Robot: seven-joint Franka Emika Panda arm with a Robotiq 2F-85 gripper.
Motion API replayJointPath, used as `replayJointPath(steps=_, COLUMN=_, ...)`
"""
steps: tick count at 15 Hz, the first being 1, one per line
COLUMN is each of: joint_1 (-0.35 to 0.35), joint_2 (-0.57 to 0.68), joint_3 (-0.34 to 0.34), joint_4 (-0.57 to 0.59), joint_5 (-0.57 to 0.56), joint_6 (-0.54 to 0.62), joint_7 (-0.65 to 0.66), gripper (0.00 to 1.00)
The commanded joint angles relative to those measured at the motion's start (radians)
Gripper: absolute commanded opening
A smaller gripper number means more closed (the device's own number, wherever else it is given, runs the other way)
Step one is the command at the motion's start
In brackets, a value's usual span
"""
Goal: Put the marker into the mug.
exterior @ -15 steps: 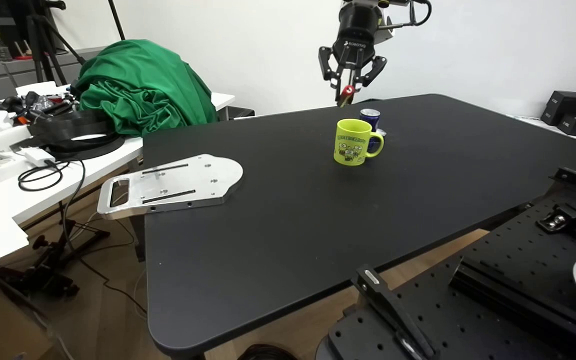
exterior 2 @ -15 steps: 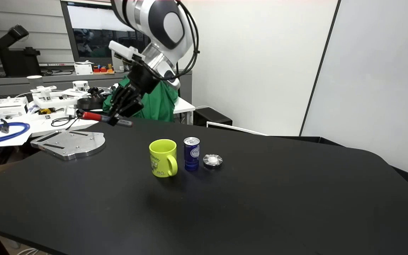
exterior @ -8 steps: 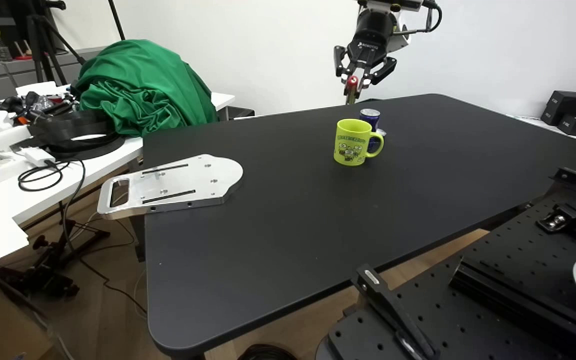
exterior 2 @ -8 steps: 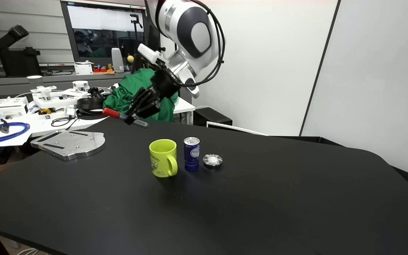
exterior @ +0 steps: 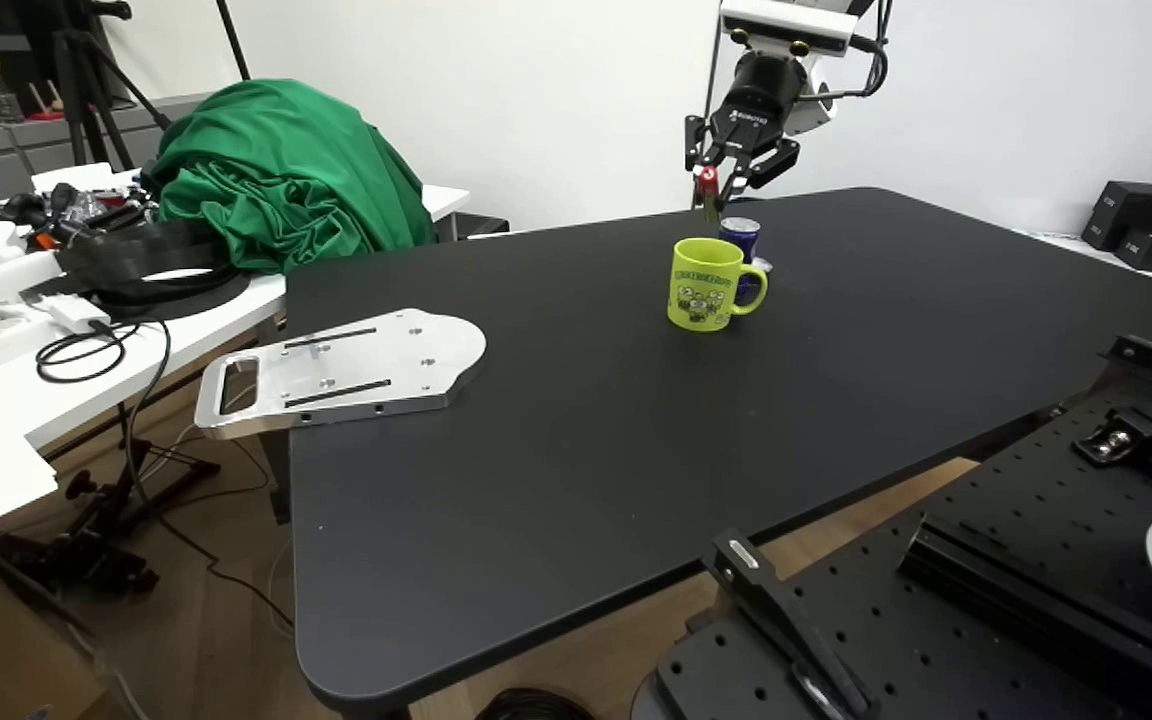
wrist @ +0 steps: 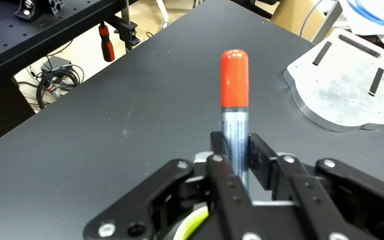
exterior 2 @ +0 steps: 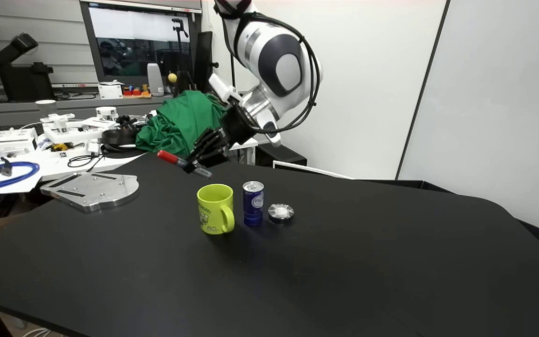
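Arm (exterior 2: 279,65) bent — hand (wrist: 234,146) tilted down, fingers (wrist: 261,156) pinched.

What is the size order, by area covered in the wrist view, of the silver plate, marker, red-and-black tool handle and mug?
1. silver plate
2. marker, though nearness likely enlarges it
3. red-and-black tool handle
Unranked: the mug; only a lime sliver shows past the gripper.

arm (exterior 2: 287,75): white, dark grey panel (exterior 2: 267,58) framing a pale oval (exterior 2: 288,70) | collar (exterior 2: 256,102): bright metal, ring-shaped | cables (exterior 2: 316,79): black, looped outside the arm, tied together | wrist bar (exterior: 788,26): white, two round brass-coloured fittings (exterior: 799,48) below | gripper (wrist: 236,146): black, angular jointed links (wrist: 138,198), silver screws (wrist: 106,230), small white lettering (exterior: 748,117) too blurred to read
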Motion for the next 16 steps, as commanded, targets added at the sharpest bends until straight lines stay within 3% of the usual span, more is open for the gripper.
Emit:
replayJointPath(steps=1, joint_1=-0.03, joint_2=0.065, joint_3=-0.015, joint_4=0.081, joint_5=0.039, joint_6=-0.044, joint_7=0.024, gripper=0.06)
replayJointPath(steps=12, joint_1=-0.062, joint_2=0.193, joint_3=-0.032, joint_4=0.141, joint_5=0.061, joint_6=-0.024, joint_7=0.013, gripper=0.06)
replayJointPath(steps=13, joint_1=-0.059, joint_2=0.198, joint_3=-0.03, joint_4=0.143, joint_5=0.06, joint_6=-0.022, joint_7=0.012, gripper=0.48)
replayJointPath(steps=14, joint_1=-0.055, joint_2=0.198, joint_3=-0.028, joint_4=0.14, joint_5=0.062, joint_6=-0.018, joint_7=0.011, gripper=0.49)
replayJointPath(steps=16, joint_1=-0.049, joint_2=0.195, joint_3=-0.027, joint_4=0.144, joint_5=0.057, joint_6=-0.016, joint_7=0.009, gripper=0.62)
